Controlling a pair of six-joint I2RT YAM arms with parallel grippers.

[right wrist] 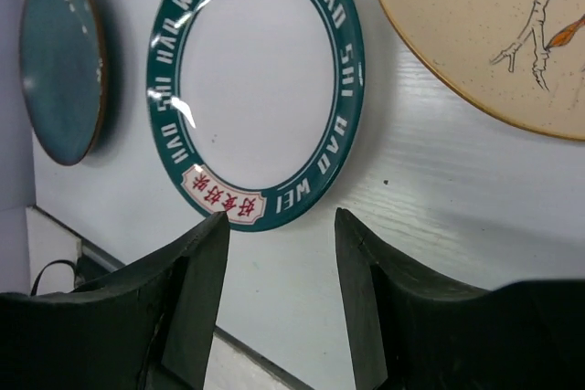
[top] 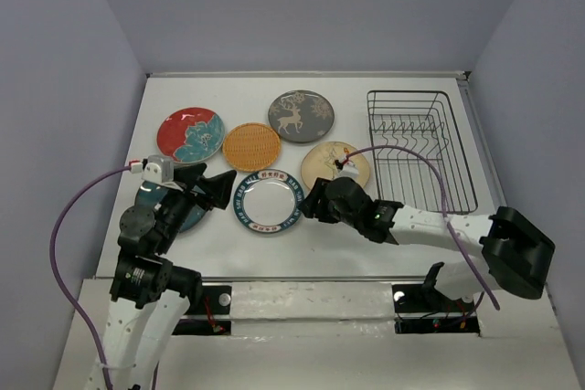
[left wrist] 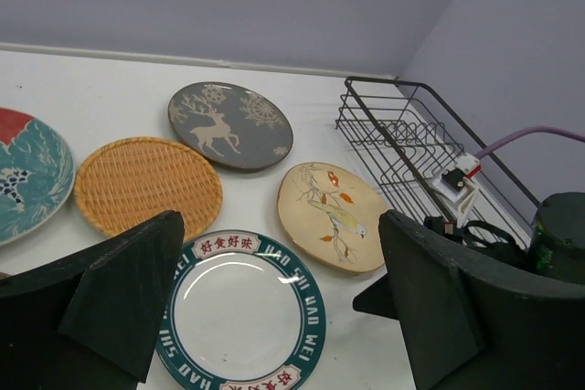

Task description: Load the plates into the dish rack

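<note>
I judge the step in hand to be the pick of the white plate [top: 267, 202], the one with the lettered rim, which lies flat on the desk [top: 238, 98] off the near left corner of the rack [top: 409, 93]; my right gripper [right wrist: 279, 226] hangs low at that plate's right edge, jaws parted a moderate way and holding nothing; to do it well I would slide one finger under the rim and bring the other over it, since a flat plate gives little to bite on, then close firmly, tip the plate upright and carry it toward the rack, clear of the cream plate [top: 331, 160] that lies just beside the rack's left side; it should go down on edge between two prongs; my left gripper [top: 215, 187] sits further from the rack, spread wide and empty, and I would hold it back out of the way; counting: six plates, none of them in the rack; besides those two, the grey plate [top: 301, 116], orange plate [top: 251, 146] and red plate [top: 190, 134] run leftward away from the rack, and the dark teal plate [right wrist: 64, 61] is farthest, partly under my left arm; one rack; two grippers.
</note>
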